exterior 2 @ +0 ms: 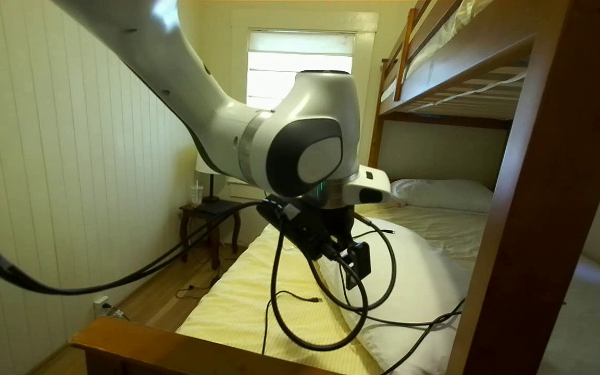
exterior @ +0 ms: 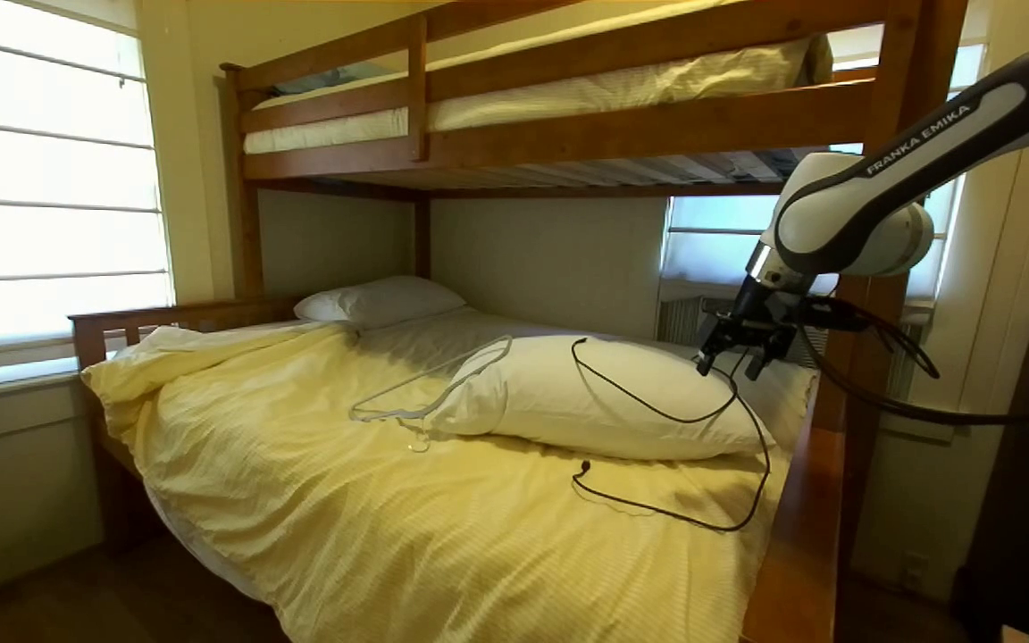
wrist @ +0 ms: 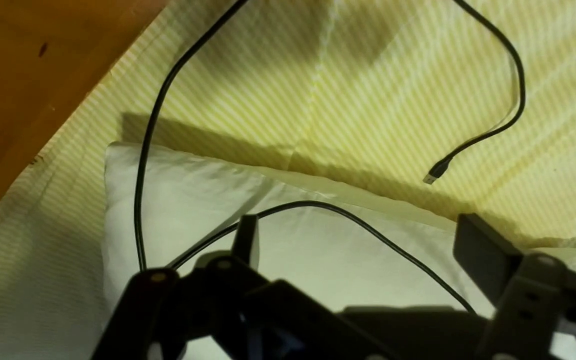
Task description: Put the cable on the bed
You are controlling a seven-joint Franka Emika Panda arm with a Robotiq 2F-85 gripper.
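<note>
While the wrist view showed the pincer (wrist: 360, 235) spread, the cable (wrist: 313, 203) arched over the pillow (wrist: 318, 260), probably pinchable there. In an exterior view it lay on the bed (exterior: 380, 518), seemingly light, limp; in an exterior view its plug (exterior 2: 314, 300) seemed stiffer.

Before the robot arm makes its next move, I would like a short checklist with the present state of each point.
1. Is the end effector open? Ok: its fingers stand apart.
2. Does the cable lie on the bed? Ok: it crosses the white pillow and yellow sheet.
3. Is the cable free of the end effector? Cannot tell: part of it is hidden in the wrist view.
4. Are the robot's thick cables off the bed? Cannot tell: loops hang in front of it in an exterior view.
5. Is the clothes hanger apart from the end effector? Ok: at the pillow's opposite end.
</note>
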